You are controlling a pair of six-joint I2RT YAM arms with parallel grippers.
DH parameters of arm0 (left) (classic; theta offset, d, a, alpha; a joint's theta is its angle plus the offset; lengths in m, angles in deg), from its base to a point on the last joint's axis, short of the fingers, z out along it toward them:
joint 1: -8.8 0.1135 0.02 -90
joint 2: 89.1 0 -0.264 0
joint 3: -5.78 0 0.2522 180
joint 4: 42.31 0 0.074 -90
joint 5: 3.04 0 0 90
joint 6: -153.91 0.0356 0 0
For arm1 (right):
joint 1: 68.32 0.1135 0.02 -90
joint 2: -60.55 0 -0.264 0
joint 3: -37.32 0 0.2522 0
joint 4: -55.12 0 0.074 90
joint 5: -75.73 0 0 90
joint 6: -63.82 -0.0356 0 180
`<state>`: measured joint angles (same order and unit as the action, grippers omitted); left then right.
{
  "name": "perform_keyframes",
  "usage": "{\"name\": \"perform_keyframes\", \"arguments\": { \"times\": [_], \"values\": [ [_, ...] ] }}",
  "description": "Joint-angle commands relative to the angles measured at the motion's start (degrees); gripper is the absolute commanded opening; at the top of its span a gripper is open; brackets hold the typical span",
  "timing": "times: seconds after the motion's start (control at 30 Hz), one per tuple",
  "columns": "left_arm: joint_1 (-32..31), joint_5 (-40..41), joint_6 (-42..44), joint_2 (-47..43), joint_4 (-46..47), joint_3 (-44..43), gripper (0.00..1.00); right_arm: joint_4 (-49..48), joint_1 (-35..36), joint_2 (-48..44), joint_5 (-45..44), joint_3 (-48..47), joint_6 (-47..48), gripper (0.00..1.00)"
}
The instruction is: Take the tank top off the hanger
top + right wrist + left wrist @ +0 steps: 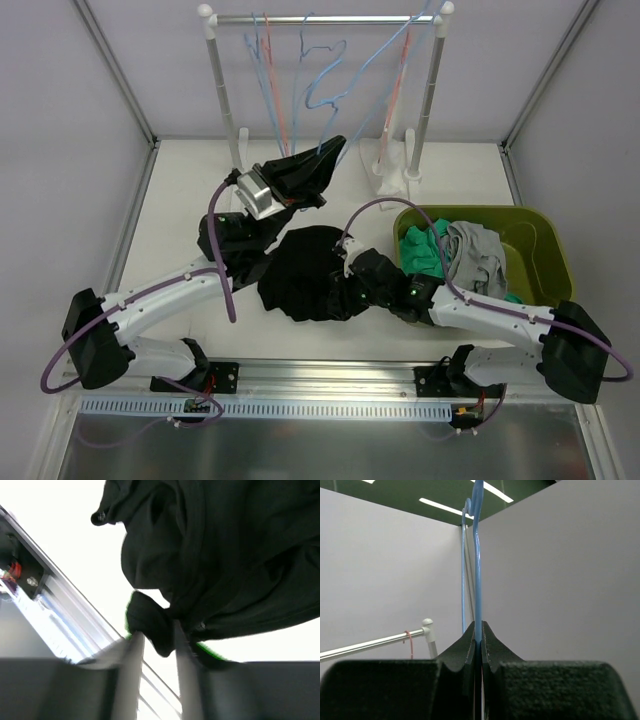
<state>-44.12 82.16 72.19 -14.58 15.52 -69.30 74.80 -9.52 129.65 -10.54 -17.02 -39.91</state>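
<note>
Pinching the blue hanger, left tool pressed together on its wire, raised above the desk, black tank top heaped on the desk between the arms, right tool blurred, slightly spread around a fold of it.

The right wrist view is smeared with blur; the right gripper is reduced to grey streaks, and whether the tank top fold between them is pinched cannot be told; the blue hanger is cut off at the top edge of the left wrist view, its lower part swallowed by the left gripper.
</note>
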Motion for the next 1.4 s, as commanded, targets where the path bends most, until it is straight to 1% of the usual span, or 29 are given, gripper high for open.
{"name": "perform_keyframes", "arguments": {
  "times": [0.0,0.03,0.07,0.1,0.17,0.23,0.27,0.33,0.37,0.4,0.43,0.5,0.57,0.6,0.67,0.7,0.73,0.77,0.83,0.9,0.93,0.97,1.03,1.07,1.13,1.17,1.23,1.27,1.37],
  "values": [
    [-0.42,7.92,0.08,-6.73,19.30,4.78,0.00,-2.93,1.05,-1.86,-0.38,-1.08,-0.77,0.51],
    [-0.51,10.48,-1.23,-7.71,16.24,6.28,0.00,-2.49,1.13,-2.65,-1.34,-1.34,-0.59,0.59],
    [-0.51,13.21,-1.68,-8.86,14.64,7.52,0.00,-1.88,1.22,-4.57,-1.96,-1.69,-0.24,0.72],
    [-0.51,19.06,-2.38,-11.04,12.98,10.05,0.00,-0.22,1.22,-5.55,-2.49,-2.48,0.02,0.77],
    [-0.51,24.99,-5.19,-12.90,8.23,11.83,0.00,1.55,1.22,-7.66,-3.37,-3.45,1.16,0.79],
    [-0.42,30.69,-7.29,-15.36,4.89,13.76,0.00,4.71,1.31,-10.64,-6.70,-4.85,1.78,0.82],
    [-0.51,32.03,-8.00,-16.24,1.48,14.29,0.00,5.68,1.31,-11.70,-7.41,-5.30,2.13,0.83],
    [-0.42,34.49,-9.75,-17.57,-2.05,14.91,0.00,7.71,1.22,-14.24,-9.34,-6.00,3.10,0.86],
    [-0.42,35.29,-10.11,-17.66,-4.33,14.57,0.00,8.41,1.22,-15.13,-9.87,-6.18,3.19,0.88],
    [-0.42,36.25,-10.64,-16.52,-10.01,12.47,0.00,9.54,1.22,-15.74,-10.49,-6.35,3.45,0.95],
    [-0.34,36.96,-11.78,-15.73,-13.55,10.80,0.00,10.17,1.22,-17.23,-11.28,-6.62,3.54,0.99],
    [0.19,35.57,-12.58,-11.88,-22.76,5.89,0.00,11.48,1.31,-18.56,-11.90,-6.88,3.72,1.00],
    [0.28,33.46,-12.93,-8.71,-27.54,2.27,0.00,12.36,1.22,-20.14,-13.48,-7.23,3.80,0.99],
    [0.28,33.54,-12.93,-5.65,-31.39,-1.22,0.00,13.06,1.22,-20.75,-13.83,-7.24,3.81,1.00],
    [0.54,35.72,-13.54,-2.64,-34.40,-4.23,0.00,13.77,1.22,-22.16,-14.45,-7.41,3.98,1.00],
    [0.80,36.34,-13.81,0.24,-36.15,-7.47,0.00,14.47,1.22,-22.60,-14.54,-7.41,4.07,1.00],
    [1.42,37.39,-15.03,1.49,-40.09,-10.72,0.00,14.91,1.22,-23.56,-14.45,-7.15,4.07,0.99],
    [1.86,37.75,-15.74,4.20,-42.04,-12.32,0.00,15.35,1.14,-24.10,-14.54,-7.06,3.98,0.99],
    [2.65,38.81,-17.93,6.50,-46.17,-14.87,0.00,15.79,1.22,-25.06,-14.80,-6.80,3.98,0.99],
    [4.31,37.41,-20.03,9.92,-48.46,-19.26,0.00,16.58,1.14,-26.29,-14.98,-6.71,4.16,1.00],
    [5.02,36.88,-21.01,10.99,-51.87,-21.28,0.00,16.85,1.22,-26.73,-15.15,-6.79,4.24,0.99],
    [5.81,35.57,-21.89,12.30,-53.47,-25.56,0.00,17.03,1.14,-27.17,-15.41,-6.80,4.16,1.00],
    [8.18,32.06,-22.78,16.61,-55.85,-30.15,0.00,17.73,1.14,-28.32,-15.77,-6.97,4.24,0.99],
    [8.71,30.48,-21.99,18.19,-56.64,-34.52,0.00,18.17,1.14,-28.67,-15.85,-7.06,4.24,0.99],
    [10.29,27.15,-20.23,22.58,-57.09,-38.68,0.00,18.61,1.22,-29.90,-16.38,-6.89,4.33,0.99],
    [10.91,26.43,-20.40,25.47,-58.66,-43.14,0.00,19.13,1.22,-30.25,-16.73,-6.80,4.42,1.00],
    [12.75,25.72,-21.46,28.38,-61.56,-47.73,0.00,19.40,1.22,-31.21,-17.87,-6.36,4.68,0.99],
    [13.28,25.98,-21.72,31.18,-64.10,-51.93,0.00,19.49,1.14,-31.48,-18.22,-6.18,4.77,0.99],
    [14.87,26.68,-21.37,34.71,-64.82,-56.17,0.00,19.49,1.14,-32.27,-18.84,-5.57,4.95,0.99]
  ]
}}
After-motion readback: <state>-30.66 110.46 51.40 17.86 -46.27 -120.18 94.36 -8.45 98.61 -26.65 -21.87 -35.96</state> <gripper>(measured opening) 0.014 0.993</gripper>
